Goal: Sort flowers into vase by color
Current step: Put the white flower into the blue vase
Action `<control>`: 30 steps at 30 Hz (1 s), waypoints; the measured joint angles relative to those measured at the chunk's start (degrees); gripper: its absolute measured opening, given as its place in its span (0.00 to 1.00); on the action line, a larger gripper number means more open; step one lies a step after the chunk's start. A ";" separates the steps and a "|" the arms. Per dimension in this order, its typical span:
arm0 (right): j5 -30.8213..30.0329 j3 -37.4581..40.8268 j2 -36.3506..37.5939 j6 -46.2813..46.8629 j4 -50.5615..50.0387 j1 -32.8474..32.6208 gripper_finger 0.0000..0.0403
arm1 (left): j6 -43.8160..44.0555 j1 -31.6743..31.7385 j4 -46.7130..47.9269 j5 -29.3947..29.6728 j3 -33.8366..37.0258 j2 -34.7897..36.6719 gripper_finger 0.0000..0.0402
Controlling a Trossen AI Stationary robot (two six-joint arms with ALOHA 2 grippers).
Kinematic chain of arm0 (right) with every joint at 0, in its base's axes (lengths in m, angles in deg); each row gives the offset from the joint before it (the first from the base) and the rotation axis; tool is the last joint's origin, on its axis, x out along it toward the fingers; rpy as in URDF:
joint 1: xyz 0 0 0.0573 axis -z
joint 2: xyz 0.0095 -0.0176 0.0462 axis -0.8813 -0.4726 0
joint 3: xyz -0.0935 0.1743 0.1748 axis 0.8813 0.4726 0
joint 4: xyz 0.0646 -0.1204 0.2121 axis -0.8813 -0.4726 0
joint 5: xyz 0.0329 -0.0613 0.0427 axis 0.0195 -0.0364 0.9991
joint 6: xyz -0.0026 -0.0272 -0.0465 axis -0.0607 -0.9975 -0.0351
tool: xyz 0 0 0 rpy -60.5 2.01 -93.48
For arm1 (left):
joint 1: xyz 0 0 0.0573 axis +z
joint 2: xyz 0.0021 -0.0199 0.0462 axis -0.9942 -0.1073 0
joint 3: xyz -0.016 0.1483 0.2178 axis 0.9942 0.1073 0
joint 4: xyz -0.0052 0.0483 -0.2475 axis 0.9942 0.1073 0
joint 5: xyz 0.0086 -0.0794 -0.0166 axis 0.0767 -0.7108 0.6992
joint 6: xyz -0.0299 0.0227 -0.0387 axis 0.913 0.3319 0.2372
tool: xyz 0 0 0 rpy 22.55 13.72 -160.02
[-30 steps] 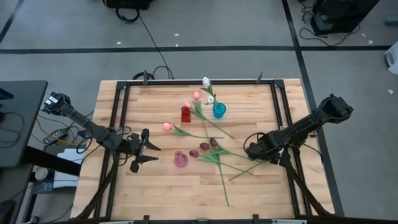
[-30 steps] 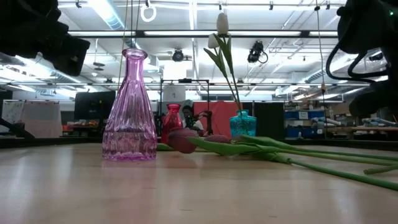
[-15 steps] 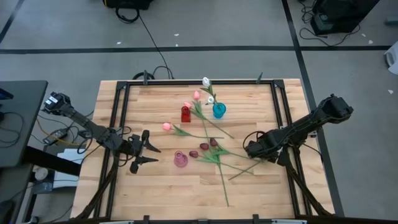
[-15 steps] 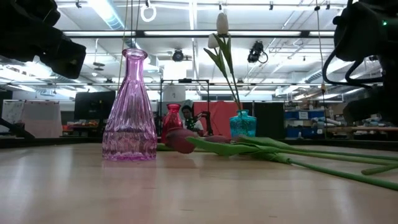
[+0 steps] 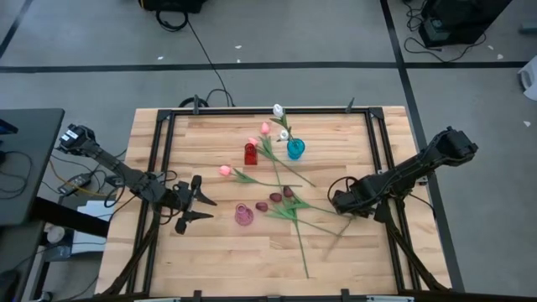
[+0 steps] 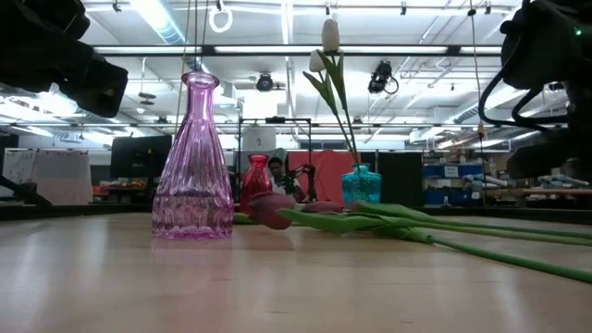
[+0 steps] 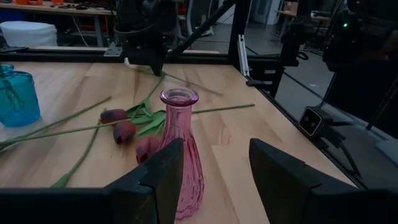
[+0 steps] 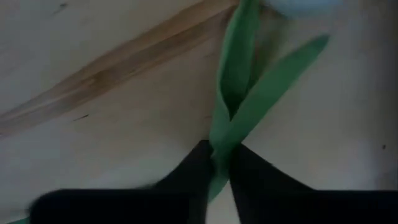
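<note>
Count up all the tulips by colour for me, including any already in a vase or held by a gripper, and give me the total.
White tulips: 3, one held in the right gripper
Pink tulips: 3
Maroon tulips: 3
Total: 9

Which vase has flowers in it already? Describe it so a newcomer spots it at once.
On the wooden table, look toward the far edge, right of centre, past the loose tulips lying flat. The teal glass vase stands there with white tulips upright in it. Its neighbours, the small red vase and the tall pink vase, show no stems in them.
</note>
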 joint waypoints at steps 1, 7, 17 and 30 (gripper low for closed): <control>-0.45 0.02 0.00 -0.16 -0.08 -0.23 0.06 | 0.00 0.00 0.00 0.00 0.00 -0.01 0.47; -2.08 -0.69 0.85 -8.22 0.10 0.14 0.06 | -1.30 -0.01 -0.31 0.02 0.00 0.01 0.47; -26.15 -9.50 3.29 -33.67 -3.33 1.44 0.03 | -1.81 -0.01 -4.67 0.02 0.00 0.01 0.47; -62.02 -25.11 3.64 -69.10 -2.97 8.79 0.03 | 1.88 0.01 -5.41 4.54 0.00 0.02 0.47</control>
